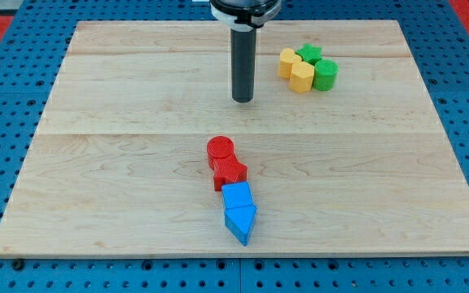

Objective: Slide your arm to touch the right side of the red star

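Note:
The red star lies just below the board's middle. A red cylinder touches its upper left. A blue cube touches its lower edge, with a blue triangle below that. My tip stands well above the red star toward the view's top, slightly to its right, touching no block.
A cluster sits at the view's upper right: a green star, a green cylinder, a yellow block and a yellow block. The wooden board rests on a blue pegboard surface.

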Controlling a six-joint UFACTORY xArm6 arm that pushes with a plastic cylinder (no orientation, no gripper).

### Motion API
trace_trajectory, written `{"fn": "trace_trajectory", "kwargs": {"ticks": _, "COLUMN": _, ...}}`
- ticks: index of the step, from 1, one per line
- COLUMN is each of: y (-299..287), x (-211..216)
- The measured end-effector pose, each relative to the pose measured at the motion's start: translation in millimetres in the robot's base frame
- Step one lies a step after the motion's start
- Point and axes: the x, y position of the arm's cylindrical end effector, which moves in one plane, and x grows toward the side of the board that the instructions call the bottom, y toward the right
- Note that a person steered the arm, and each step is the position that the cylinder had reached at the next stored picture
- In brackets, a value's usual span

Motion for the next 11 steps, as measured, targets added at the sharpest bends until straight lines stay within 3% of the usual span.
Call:
{"fn": "trace_trajectory", "kwargs": {"ticks": 1, "y": 0, "x": 0}}
{"fn": "trace_trajectory", "kwargs": {"ticks": 3, "y": 11, "x": 57}}
{"fn": "trace_trajectory", "kwargs": {"ticks": 4, "y": 49, "x": 117}}
{"fn": "trace_trajectory", "kwargs": {"ticks": 5, "y": 49, "x": 167}}
{"fn": "trace_trajectory", "kwargs": {"ticks": 11, "y": 6, "x": 147}}
